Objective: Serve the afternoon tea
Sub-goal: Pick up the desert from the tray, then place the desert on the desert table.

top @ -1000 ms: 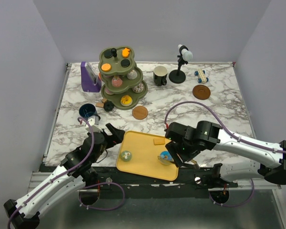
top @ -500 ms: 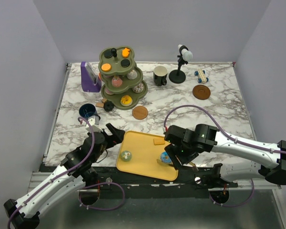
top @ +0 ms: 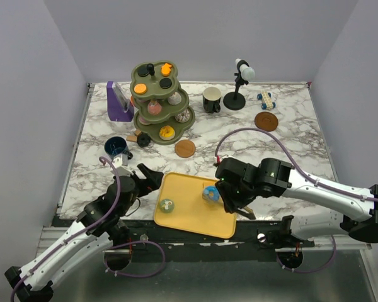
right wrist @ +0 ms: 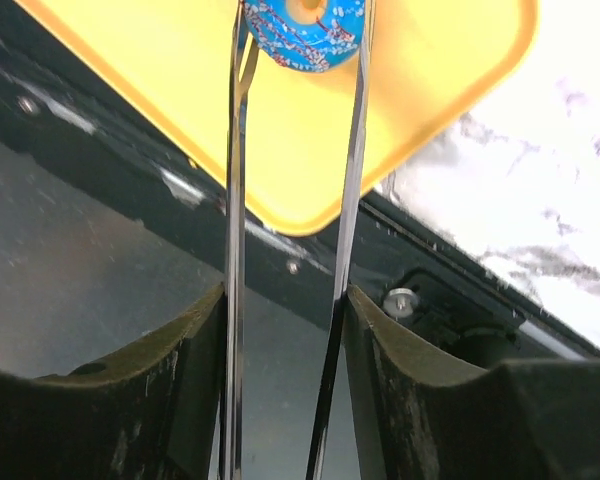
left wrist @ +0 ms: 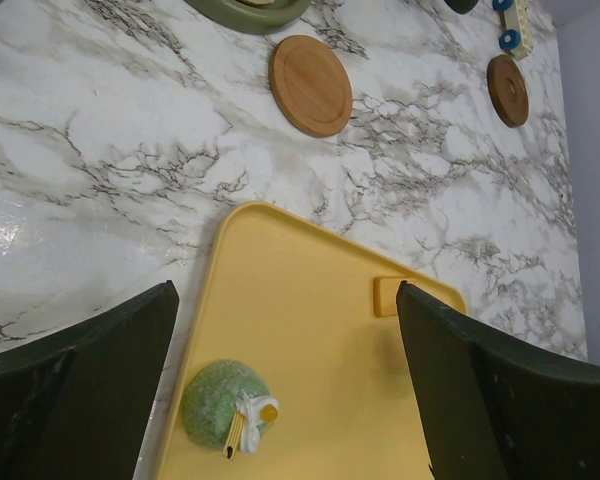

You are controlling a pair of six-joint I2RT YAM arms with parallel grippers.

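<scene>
Two claws are noted at the near side of the worktop (top: 271, 148): the left claw (left wrist: 285, 295) is spread wide and empty at the left edge of the yellow tray (top: 188, 184), on which a green cupcake (left wrist: 223, 405) lies. The right claw (right wrist: 285, 310) is closed on metal tongs (right wrist: 357, 150), and a blue doughnut (right wrist: 302, 25) is pinched between their tips over the tray. The olive-green three-tier stand (top: 159, 104) is set well apart, far left.
</scene>
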